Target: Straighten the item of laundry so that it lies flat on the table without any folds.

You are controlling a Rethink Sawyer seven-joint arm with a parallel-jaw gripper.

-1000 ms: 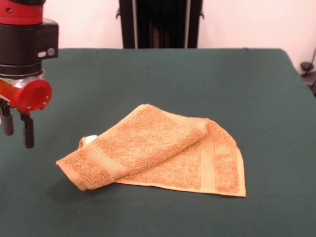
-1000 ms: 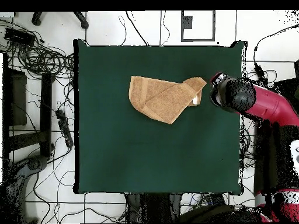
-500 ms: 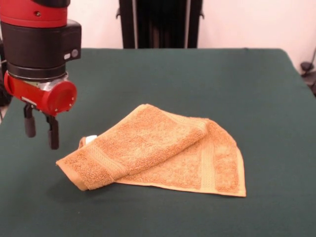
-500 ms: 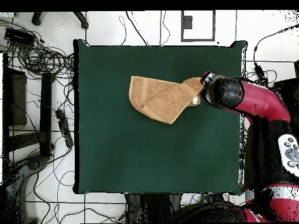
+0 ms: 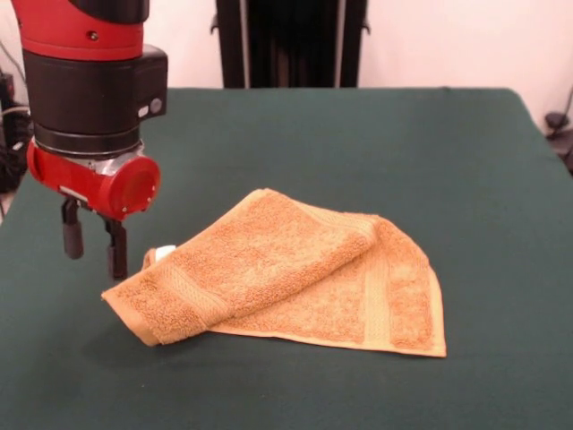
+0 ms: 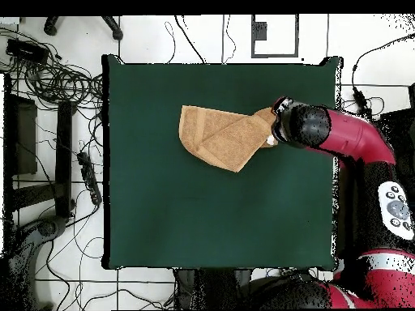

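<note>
The orange-tan washcloth (image 5: 286, 278) sits a bit right of the middle of the green bench (image 5: 358, 143), folded over itself diagonally, so a thick folded corner points near-left and a flat single layer with a woven band pokes out on the right. A small white tag (image 5: 164, 253) peeks out at the left edge (right by the claw). The claw (image 5: 92, 244) hangs pointing straight down just left of that folded corner, fingers (image 5: 116, 255) wide apart and holding nothing, not quite touching the cloth.

Dark green table (image 5: 466, 161), folded orange-tan washcloth (image 5: 295, 273) lying on it
</note>
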